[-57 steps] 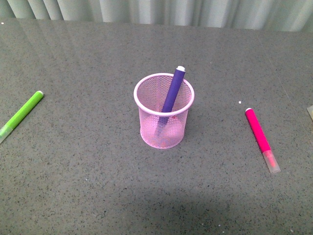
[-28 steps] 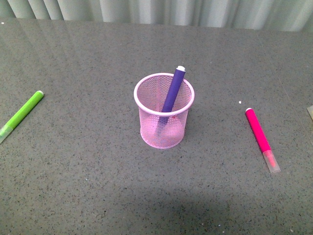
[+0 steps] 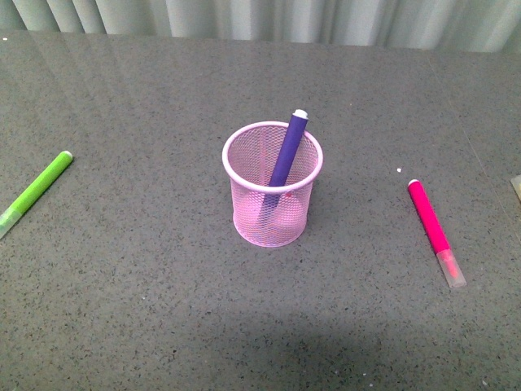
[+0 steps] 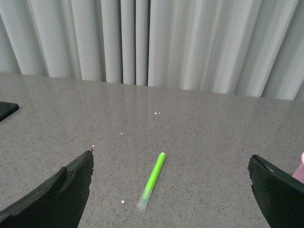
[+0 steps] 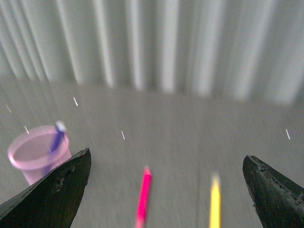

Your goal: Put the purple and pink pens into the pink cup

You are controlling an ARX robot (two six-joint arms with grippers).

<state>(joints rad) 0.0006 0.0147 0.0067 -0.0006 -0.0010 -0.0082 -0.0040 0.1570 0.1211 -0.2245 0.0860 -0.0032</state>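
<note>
"Looking through your front camera, you have the pink cup [image 3: 252,213] upright near the middle of the grey surface [image 3: 146,285]. The purple pen [image 3: 288,147] stands inside it, leaning against the far right of the rim, its white tip above the edge."

"Your pink pen [image 3: 429,218] is not in yet. It lies flat on the surface well to the right of the cup, clear cap toward you, touching nothing. You also have a green marker [image 3: 37,188] lying near the left edge, well apart from the cup."

"Neither arm shows in your front camera. On your left wrist camera, the left end effector [image 4: 171,157] has its two dark fingers [image 4: 57,194] wide apart with nothing between them. The green marker lies on the surface beyond the gap, with a pale curtain [image 4: 142,42] behind."

"Your right wrist camera is blurred, but you can make out the right end effector [image 5: 167,156] with its fingers [image 5: 52,190] spread wide and gripping nothing. Beyond them you see the pink pen lying on the surface, roughly in line with the gap. A yellow marker [image 5: 215,204] lies beside it, apart from it, and the cup holding the purple pen sits close to one finger."
</note>
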